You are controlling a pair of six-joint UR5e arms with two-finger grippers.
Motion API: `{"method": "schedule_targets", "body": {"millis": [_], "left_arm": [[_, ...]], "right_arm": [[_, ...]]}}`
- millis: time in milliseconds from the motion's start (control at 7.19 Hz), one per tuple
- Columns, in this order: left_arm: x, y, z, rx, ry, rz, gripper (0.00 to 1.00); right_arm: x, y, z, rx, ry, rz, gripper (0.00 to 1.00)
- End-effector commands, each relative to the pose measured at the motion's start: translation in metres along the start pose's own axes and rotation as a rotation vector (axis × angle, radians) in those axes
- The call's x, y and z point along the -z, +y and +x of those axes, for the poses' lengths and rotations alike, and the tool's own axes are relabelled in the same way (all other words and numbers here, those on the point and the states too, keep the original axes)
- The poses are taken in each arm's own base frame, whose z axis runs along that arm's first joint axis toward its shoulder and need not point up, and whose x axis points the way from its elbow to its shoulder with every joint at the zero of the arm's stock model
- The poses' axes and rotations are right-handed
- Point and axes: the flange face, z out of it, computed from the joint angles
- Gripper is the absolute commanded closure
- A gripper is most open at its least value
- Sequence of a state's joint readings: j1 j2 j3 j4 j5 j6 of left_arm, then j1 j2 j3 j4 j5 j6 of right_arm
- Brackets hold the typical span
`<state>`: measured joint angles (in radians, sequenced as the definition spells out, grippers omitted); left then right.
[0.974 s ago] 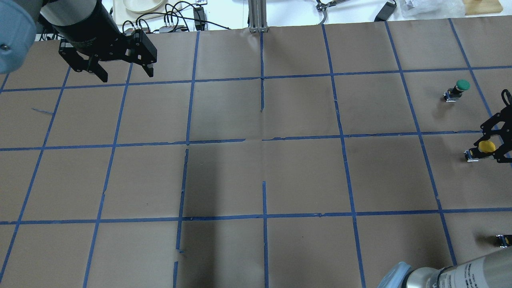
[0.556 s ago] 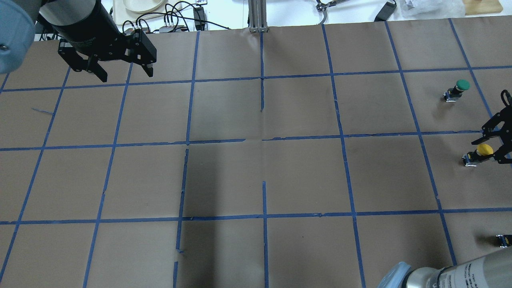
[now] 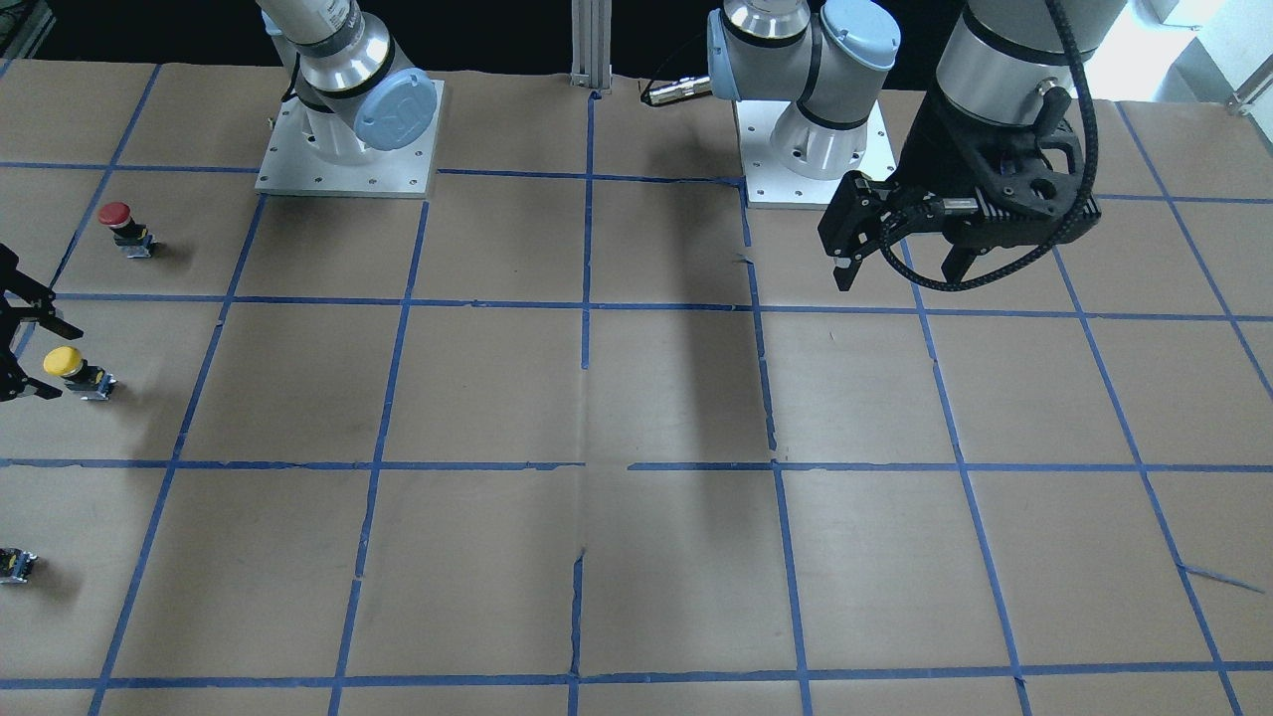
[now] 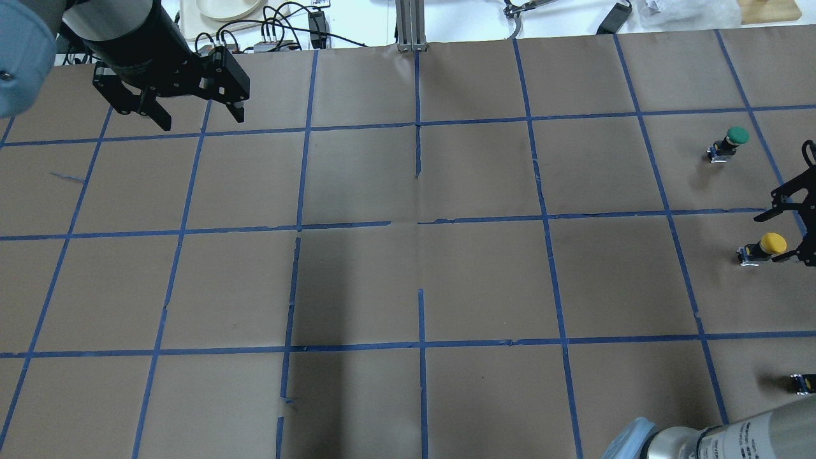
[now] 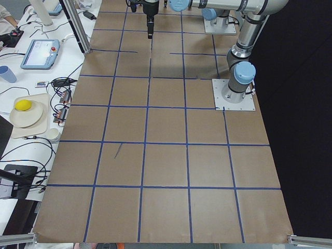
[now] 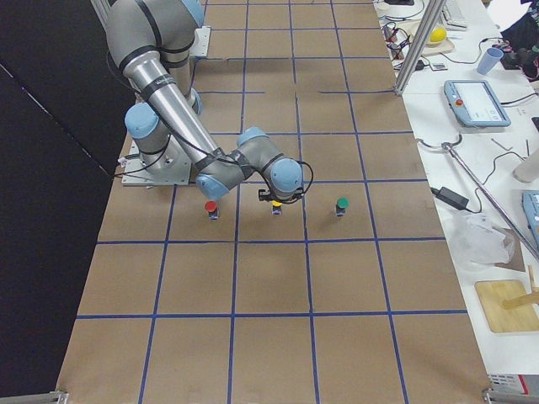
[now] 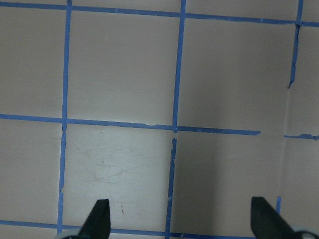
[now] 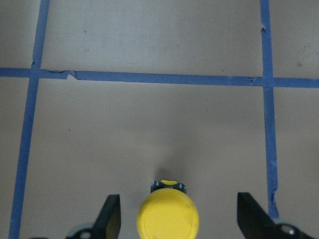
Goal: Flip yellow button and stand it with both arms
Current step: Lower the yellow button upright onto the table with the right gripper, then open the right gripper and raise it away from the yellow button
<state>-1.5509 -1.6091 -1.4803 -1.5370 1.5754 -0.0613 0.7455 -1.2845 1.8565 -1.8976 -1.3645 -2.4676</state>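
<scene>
The yellow button stands on the brown paper near the table's right edge, cap up. It also shows in the front view, the right-side view and the right wrist view. My right gripper is open, with one finger on each side of the cap and a gap to both; it also shows in the front view and the right wrist view. My left gripper is open and empty, high over the far left of the table; it also shows in the front view and the left wrist view.
A green-capped button stands farther out than the yellow one. A red-capped button stands nearer the robot. Its small dark base shows at the right edge of the top view. Cables and a plate lie beyond the table's far edge.
My right gripper's fingers have spread apart and let go of the yellow cap. The button stays standing. The left arm has not moved.
</scene>
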Motion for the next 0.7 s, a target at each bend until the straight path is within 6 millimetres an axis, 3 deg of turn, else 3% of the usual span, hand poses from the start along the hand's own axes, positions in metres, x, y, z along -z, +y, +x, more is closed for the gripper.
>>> {"method": "schedule_targets", "body": {"millis": [0, 139, 278, 556], "left_arm": [[0.000, 0.000, 0.000, 0.000, 0.000, 0.000, 0.00], [0.000, 0.000, 0.000, 0.000, -0.001, 0.000, 0.00], [0.000, 0.000, 0.000, 0.000, -0.001, 0.000, 0.00], [0.000, 0.000, 0.000, 0.000, 0.000, 0.000, 0.00]], "right_arm": [[0.054, -0.023, -0.004, 0.017, 0.062, -0.076, 0.09], [0.093, -0.048, -0.013, -0.010, 0.119, -0.138, 0.09], [0.120, -0.073, -0.019, -0.143, 0.175, -0.174, 0.09], [0.118, -0.114, -0.001, -0.535, 0.207, -0.153, 0.08]]}}
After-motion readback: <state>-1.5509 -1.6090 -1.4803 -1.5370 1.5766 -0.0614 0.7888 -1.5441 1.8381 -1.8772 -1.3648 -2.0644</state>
